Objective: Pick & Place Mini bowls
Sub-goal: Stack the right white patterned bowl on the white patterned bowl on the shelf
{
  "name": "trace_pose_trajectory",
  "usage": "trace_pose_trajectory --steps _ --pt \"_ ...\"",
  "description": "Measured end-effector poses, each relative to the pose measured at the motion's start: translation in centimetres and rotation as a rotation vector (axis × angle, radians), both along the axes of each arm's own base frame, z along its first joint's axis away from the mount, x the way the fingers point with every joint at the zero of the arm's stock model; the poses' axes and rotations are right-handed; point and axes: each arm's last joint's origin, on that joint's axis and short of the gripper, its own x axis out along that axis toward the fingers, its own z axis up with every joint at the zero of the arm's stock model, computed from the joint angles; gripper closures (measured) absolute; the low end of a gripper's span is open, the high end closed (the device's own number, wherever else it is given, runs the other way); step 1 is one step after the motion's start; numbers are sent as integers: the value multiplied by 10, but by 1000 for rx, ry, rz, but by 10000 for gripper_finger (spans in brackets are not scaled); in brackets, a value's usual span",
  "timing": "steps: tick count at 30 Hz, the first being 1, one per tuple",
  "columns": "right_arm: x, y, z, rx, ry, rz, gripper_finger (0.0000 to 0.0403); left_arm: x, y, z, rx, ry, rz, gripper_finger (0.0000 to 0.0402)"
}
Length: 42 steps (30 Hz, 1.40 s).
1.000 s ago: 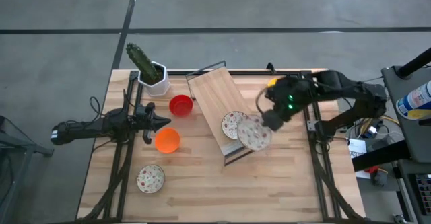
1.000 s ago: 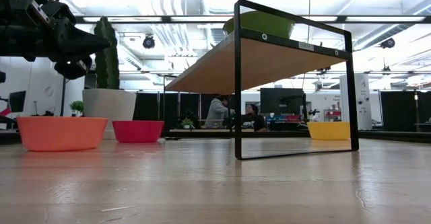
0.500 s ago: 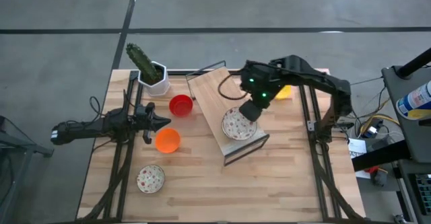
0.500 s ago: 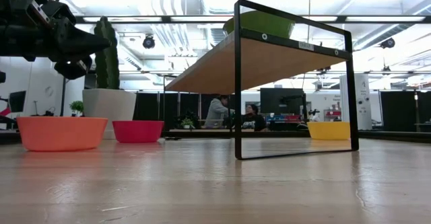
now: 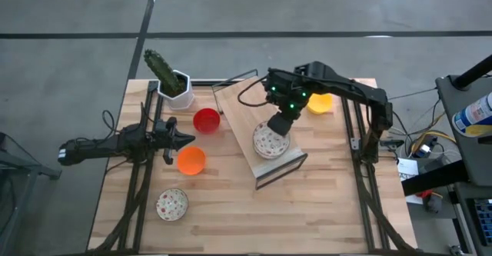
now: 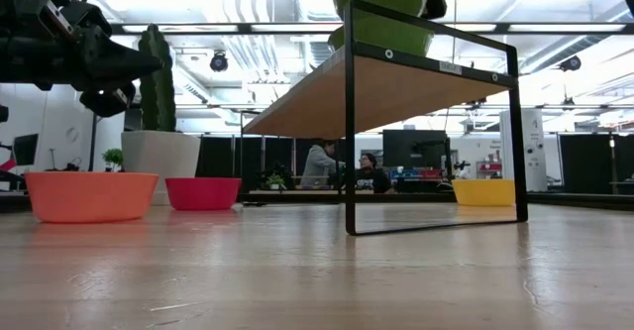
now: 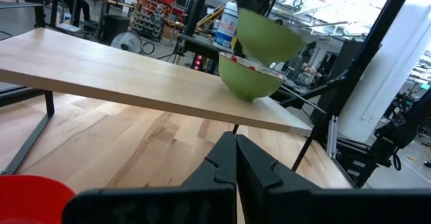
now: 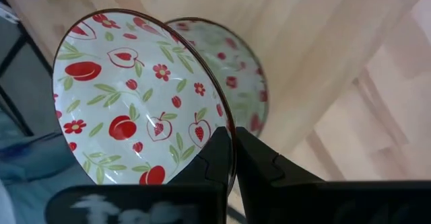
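Observation:
My right gripper [image 5: 279,126] is over the raised wooden shelf [image 5: 242,106], shut on a white red-patterned mini bowl [image 8: 135,96] with a green outside [image 7: 266,37]. The bowl hangs tilted just above a second patterned bowl [image 8: 239,62] that stands on the shelf [image 7: 250,81]. The red bowl [image 5: 206,121], the orange bowl [image 5: 191,161], a third patterned bowl [image 5: 172,204] and the yellow bowl [image 5: 320,104] stand on the table. My left gripper [image 5: 181,138] is shut and waits well above the table, between the red and orange bowls. My right gripper pinches the held bowl's rim [image 8: 227,124], one finger inside the bowl and one outside. The fingers come from above, slanting down. The bowl is lifted clear and tilted, its inside facing the wrist camera, close over the bowl on the shelf [image 6: 381,35].
The shelf is a wooden board on a black wire frame [image 6: 349,122], with free room under it. A cactus in a white pot [image 5: 178,87] stands at the table's far left corner. People sit in the room beyond the table [image 6: 322,164].
My right gripper has carried the patterned bowl from the shelf's right side toward the table's left and far edge, over the shelf. It has then come down toward the bowl standing there. The held bowl has tipped from flat to tilted.

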Motion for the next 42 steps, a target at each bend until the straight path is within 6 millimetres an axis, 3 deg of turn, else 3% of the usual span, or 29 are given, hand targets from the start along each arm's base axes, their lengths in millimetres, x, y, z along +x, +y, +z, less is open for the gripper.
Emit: trace_pose_trajectory --steps 30,42 --pt "10 -4 -42 -24 67 40 390 0 0 0 0 0 0 402" --pt "12 -4 -41 -30 46 51 390 0 0 0 0 0 0 402"
